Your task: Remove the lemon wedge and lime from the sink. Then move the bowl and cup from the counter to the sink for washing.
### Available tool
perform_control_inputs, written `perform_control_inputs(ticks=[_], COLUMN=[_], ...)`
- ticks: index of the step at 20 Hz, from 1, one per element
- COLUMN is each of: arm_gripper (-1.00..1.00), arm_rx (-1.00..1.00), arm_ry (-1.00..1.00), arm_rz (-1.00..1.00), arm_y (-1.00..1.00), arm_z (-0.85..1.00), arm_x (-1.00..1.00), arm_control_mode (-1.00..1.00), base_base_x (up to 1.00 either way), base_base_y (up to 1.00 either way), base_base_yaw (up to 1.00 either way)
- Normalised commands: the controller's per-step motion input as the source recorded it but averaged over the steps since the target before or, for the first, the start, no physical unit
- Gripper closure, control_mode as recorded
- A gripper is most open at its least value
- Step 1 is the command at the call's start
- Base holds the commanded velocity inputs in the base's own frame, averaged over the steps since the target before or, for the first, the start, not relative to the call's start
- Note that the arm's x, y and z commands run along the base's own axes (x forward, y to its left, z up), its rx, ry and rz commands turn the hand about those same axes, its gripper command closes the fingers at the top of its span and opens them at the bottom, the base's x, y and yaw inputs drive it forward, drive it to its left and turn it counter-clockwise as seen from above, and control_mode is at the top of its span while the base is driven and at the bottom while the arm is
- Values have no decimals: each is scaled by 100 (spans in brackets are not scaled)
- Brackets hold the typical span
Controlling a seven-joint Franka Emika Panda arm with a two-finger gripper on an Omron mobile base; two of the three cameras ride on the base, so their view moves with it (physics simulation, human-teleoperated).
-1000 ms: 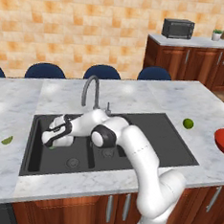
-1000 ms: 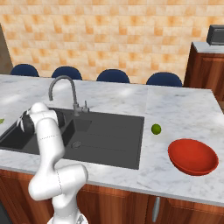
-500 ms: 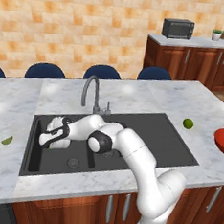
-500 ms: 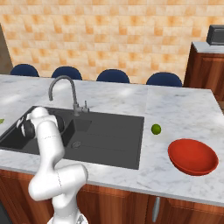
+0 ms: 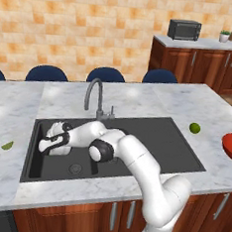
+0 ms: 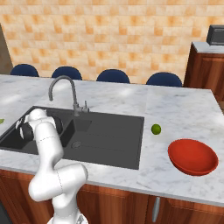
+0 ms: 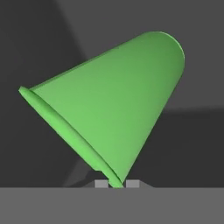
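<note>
The green cup lies tilted in front of the hand, its thin rim caught between my fingertips, so my gripper is shut on the cup. In the left base view my gripper reaches low into the left basin of the dark sink. The lime rests on the marble counter right of the sink, also seen as a lime beside the red bowl. The lemon wedge lies on the counter left of the sink.
A curved grey faucet stands behind the basins, close above my forearm. Blue chair backs line the counter's far edge. A microwave sits on the far wood cabinets.
The hand has sunk a little lower and further left into the left basin. The lime, bowl and lemon wedge have not moved.
</note>
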Motion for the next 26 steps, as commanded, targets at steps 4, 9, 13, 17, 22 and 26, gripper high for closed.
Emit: perform_control_inputs(ticks=[4,9,13,17,22,26], arm_gripper=[100,-100,-100,-100,-100,-100], arm_rx=[0,-1,0,0,0,0], arm_ry=[18,18,14,10,12,4], arm_rz=[-11,-11,-10,-12,-13,-11], arm_y=[0,0,0,-1,1,15], arm_z=[-23,-23,-12,0,-3,-1], arm_x=[1,-2,-3,-12,-26,-20], arm_control_mode=[-100,-100,-100,-100,-100,-100], base_base_x=[0,0,0,0,0,0], base_base_y=[0,0,0,0,0,0], base_base_yaw=[0,0,0,0,0,0])
